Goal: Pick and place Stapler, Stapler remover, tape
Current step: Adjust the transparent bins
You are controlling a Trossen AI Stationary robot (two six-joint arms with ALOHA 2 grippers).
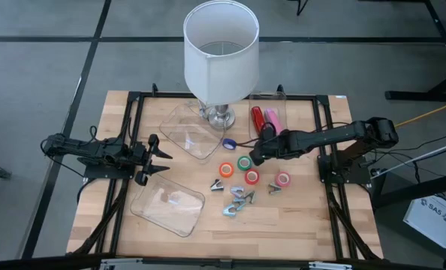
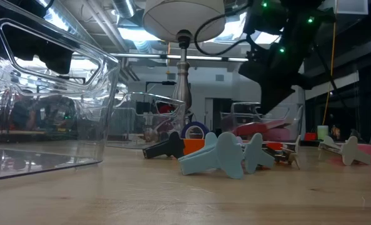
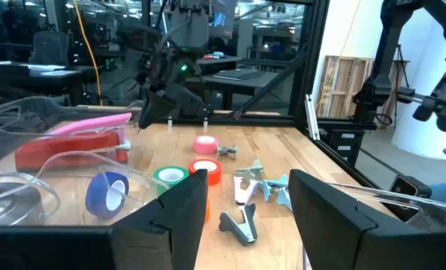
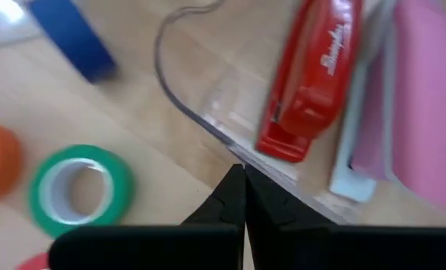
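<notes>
A red stapler (image 1: 257,118) and a pink stapler (image 1: 272,120) lie side by side in a clear container (image 1: 279,101) at the far right. They also show in the right wrist view, the red stapler (image 4: 313,75) and the pink one (image 4: 426,97). Blue (image 1: 228,142), orange (image 1: 227,169), green (image 1: 244,163), red (image 1: 251,177) and pink (image 1: 283,179) tape rolls lie on the table. Several staple removers (image 1: 236,201) lie nearer the front. My right gripper (image 1: 254,156) is shut and empty, between the green tape (image 4: 76,187) and the container's rim (image 4: 208,127). My left gripper (image 1: 159,161) is open and empty at the left.
A white-shaded lamp (image 1: 221,52) stands at the far middle, with its cord on the table. One clear tray (image 1: 189,131) lies beside the lamp base. Another clear tray (image 1: 167,202) lies near the front left, close to my left gripper.
</notes>
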